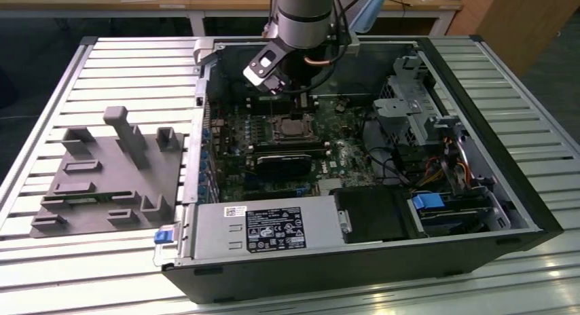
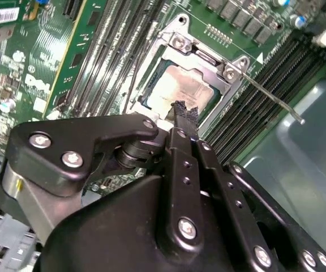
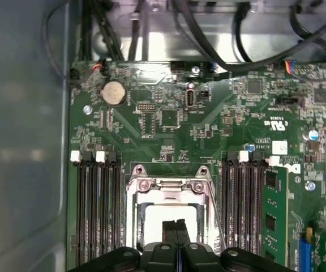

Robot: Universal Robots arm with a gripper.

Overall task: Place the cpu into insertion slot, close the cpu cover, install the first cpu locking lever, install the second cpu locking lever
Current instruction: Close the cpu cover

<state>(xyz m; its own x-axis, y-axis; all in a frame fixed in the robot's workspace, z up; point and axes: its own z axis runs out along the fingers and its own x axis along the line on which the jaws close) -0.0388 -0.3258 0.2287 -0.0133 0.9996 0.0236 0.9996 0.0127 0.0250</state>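
Just below the gripper (image 3: 176, 225) tips lies the slot (image 1: 292, 128), with the cpu (image 2: 180, 90) inside and the cover (image 3: 134, 221) flat over it. Its fingers are pressed together, holding nothing. Beside them, one lever (image 2: 270, 97) sticks out free.

Robotics lab or workshop setup: an industrial robot arm (image 1: 303, 16) hangs over an opened desktop computer case (image 1: 363, 274) lying on its side on a slatted aluminium table (image 1: 127, 64), with the motherboard (image 1: 349, 155) and cabling exposed. A grey fixture block (image 1: 100, 179) with slots and posts sits beside the case, and a wooden table (image 1: 227, 3) on white legs stands behind
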